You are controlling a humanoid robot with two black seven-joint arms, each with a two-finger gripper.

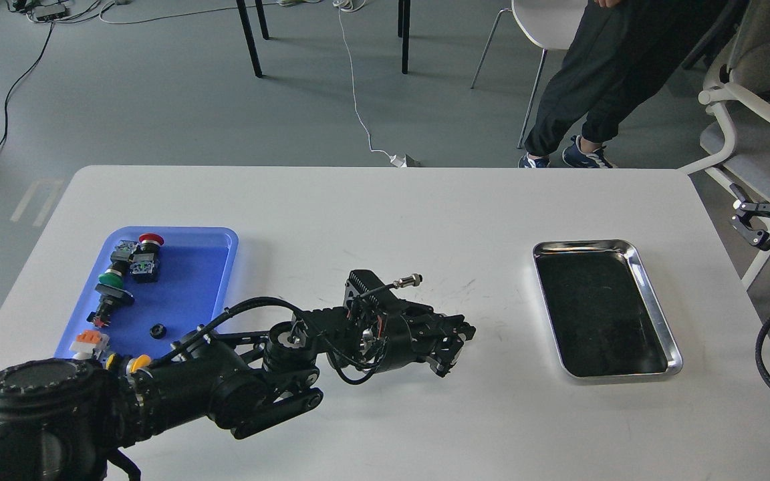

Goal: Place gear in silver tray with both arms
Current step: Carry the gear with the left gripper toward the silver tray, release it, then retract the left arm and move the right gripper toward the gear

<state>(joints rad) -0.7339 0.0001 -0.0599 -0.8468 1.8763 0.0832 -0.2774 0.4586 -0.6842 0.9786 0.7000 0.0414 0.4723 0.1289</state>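
The silver tray (585, 245) lies empty on the right side of the white table. My left arm reaches in from the lower left. Its gripper (453, 349) hangs low over the table's middle, about a hand's width left of the silver tray. Its fingers are dark and close together, and I cannot tell whether they hold anything. My right gripper (750, 222) is off the table's right edge, open and empty. A small black round part (156, 331), perhaps a gear, lies in the blue tray (184, 287).
The blue tray at the left also holds red and green push buttons (132, 257) and small orange and yellow parts (91, 341). A person's legs (579, 87) and chairs stand beyond the table's far edge. An office chair (752, 100) is at the right.
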